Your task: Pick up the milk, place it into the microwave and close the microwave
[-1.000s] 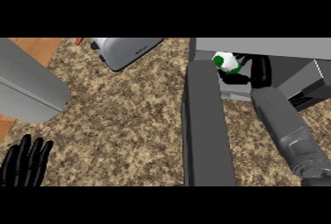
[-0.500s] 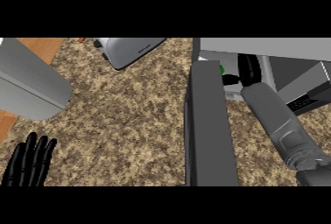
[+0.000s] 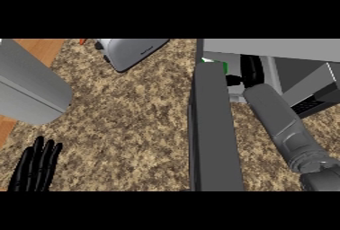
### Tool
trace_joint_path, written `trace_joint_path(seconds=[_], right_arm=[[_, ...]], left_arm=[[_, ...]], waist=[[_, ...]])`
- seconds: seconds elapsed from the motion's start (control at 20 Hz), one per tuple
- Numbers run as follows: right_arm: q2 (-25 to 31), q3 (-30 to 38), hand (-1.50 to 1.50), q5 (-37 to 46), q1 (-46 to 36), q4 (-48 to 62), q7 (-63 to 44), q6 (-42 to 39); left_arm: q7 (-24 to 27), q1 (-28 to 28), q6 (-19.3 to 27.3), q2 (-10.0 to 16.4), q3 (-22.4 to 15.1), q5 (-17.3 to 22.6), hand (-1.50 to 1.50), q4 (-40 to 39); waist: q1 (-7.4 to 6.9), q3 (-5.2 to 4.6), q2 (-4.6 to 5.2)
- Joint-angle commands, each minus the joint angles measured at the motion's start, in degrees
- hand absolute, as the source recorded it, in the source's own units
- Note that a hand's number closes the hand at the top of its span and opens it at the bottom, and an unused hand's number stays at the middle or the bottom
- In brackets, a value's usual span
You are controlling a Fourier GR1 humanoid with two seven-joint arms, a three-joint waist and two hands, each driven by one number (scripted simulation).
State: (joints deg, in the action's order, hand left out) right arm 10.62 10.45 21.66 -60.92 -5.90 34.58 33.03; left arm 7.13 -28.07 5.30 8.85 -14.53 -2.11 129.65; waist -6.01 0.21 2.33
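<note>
The microwave [image 3: 292, 49] stands at the upper right of the head view. Its dark door [image 3: 212, 134] hangs open toward me as a long slab. The milk [image 3: 215, 66], white with a green patch, stands inside the cavity just past the door's top edge, which hides most of it. My right forearm reaches in over the counter, and my right hand [image 3: 249, 71] is curled against the milk's right side with the thumb toward it. Low at the bottom left, my left hand [image 3: 36, 165] rests open with its fingers up.
A silver toaster [image 3: 130, 52] sits at the top, left of the microwave. A large grey rounded object [image 3: 26, 92] fills the left edge, beside a strip of wooden floor [image 3: 46, 47]. The speckled counter [image 3: 126, 130] spreads between them.
My right hand has carried the milk a little further left and deeper into the microwave, so the door's edge now hides more of the carton. The left hand has barely shifted.
</note>
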Motion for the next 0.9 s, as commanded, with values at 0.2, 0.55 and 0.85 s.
trace_joint_path(seconds=[0.2, 0.55, 0.85], right_arm=[[0.5, 2.1, -1.5, -1.5, 0.5, -0.7, 1.0, 3.2], [4.8, 3.6, -1.5, -2.5, -1.2, -1.4, 1.6, 1.0], [4.2, 5.9, -1.5, -4.5, 2.7, -2.0, 6.7, 1.6]], left_arm=[[-1.0, 0.1, 1.0, -0.8, -1.5, -2.1, -1.5, -0.3], [-1.7, -0.7, 1.2, -1.1, -2.9, -3.1, -1.5, 2.1], [-0.8, -0.1, 1.2, -1.3, -2.5, -3.5, -1.5, -0.5]], waist=[[1.15, -0.03, -0.39], [1.39, -0.04, -0.56], [1.89, -0.04, -0.59]])
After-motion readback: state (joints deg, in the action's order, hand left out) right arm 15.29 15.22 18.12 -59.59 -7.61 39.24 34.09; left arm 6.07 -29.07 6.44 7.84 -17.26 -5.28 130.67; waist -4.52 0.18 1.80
